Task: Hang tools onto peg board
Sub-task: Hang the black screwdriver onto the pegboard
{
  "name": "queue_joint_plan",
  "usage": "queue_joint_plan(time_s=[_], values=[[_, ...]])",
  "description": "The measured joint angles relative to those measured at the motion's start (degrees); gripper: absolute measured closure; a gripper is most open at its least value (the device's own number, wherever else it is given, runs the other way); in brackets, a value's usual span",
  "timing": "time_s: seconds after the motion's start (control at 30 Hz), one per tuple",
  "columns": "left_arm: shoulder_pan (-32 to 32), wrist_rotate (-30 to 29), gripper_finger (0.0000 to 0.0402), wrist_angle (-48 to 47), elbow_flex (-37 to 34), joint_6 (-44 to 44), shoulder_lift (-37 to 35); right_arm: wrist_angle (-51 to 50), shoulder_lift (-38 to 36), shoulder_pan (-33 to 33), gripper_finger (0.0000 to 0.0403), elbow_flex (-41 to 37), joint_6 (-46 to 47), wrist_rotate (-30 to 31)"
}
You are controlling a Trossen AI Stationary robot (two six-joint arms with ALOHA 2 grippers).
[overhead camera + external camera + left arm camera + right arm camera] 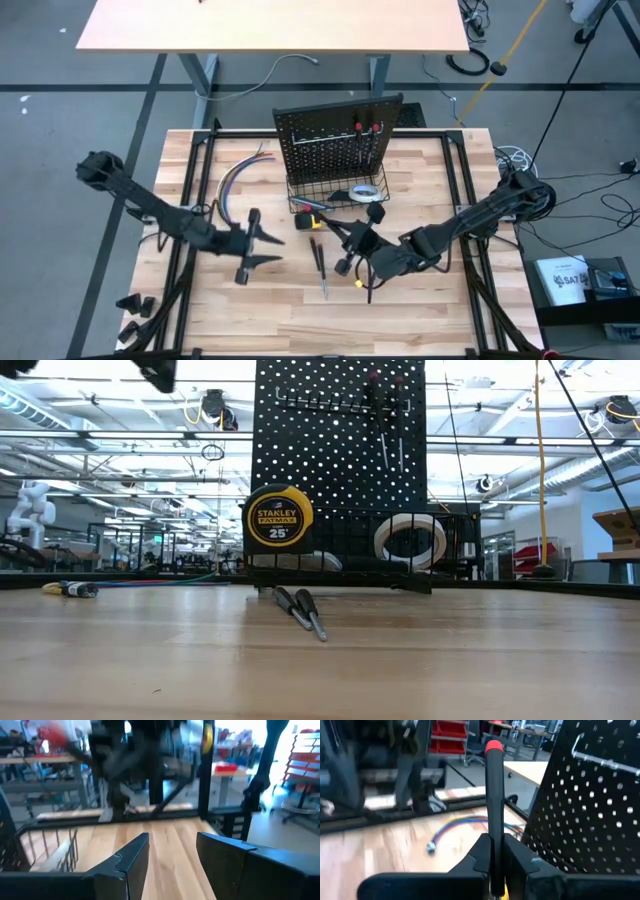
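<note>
A: Where does the right gripper (494, 857) stand?
B: In front of the peg board (335, 140), near its basket (338, 202). Its fingers are clamped on a screwdriver (494, 795), held upright with the red end on top.

A: And the left gripper (262, 246)?
B: It hovers over the table (420, 310), left of the board and well apart from it. Its fingers (131, 857) are spread, with nothing between them.

A: Where are the tools?
B: Two screwdrivers (366, 129) hang on the board. Two more (319, 262) lie side by side on the table in front of the basket. The tape roll (410, 540) sits in the basket. The tape measure (279, 518) is at the basket's left end. Cables (238, 177) lie left of the board.
</note>
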Motion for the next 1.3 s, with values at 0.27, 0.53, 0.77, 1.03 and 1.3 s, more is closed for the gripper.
queue_joint_plan(time_s=[0.27, 0.53, 0.77, 1.03, 1.3], values=[[14.16, 9.89, 0.023, 12.5, 0.0, -1.37, 4.68, 26.84, -4.52, -5.0, 0.0386, -15.68, -10.99, -5.2], [25.46, 25.11, 0.023, 30.05, 1.11, -10.02, 13.6, 80.37, -5.76, -11.43, 0.0386, -33.18, -36.18, -27.36], [27.4, 25.85, 0.023, 32.99, 7.62, -5.99, 21.82, 77.3, -5.72, -16.59, 0.0386, -35.33, -29.44, -33.78], [27.96, 22.99, 0.023, 32.8, 13.4, 4.7, 25.52, 73.14, -5.69, -16.49, 0.0386, -35.33, -26.29, -37.74], [29.65, 23.53, 0.023, 32.74, 14.47, 4.46, 25.78, 71.59, -5.69, -16.99, 0.0386, -35.25, -25.23, -39.75]])
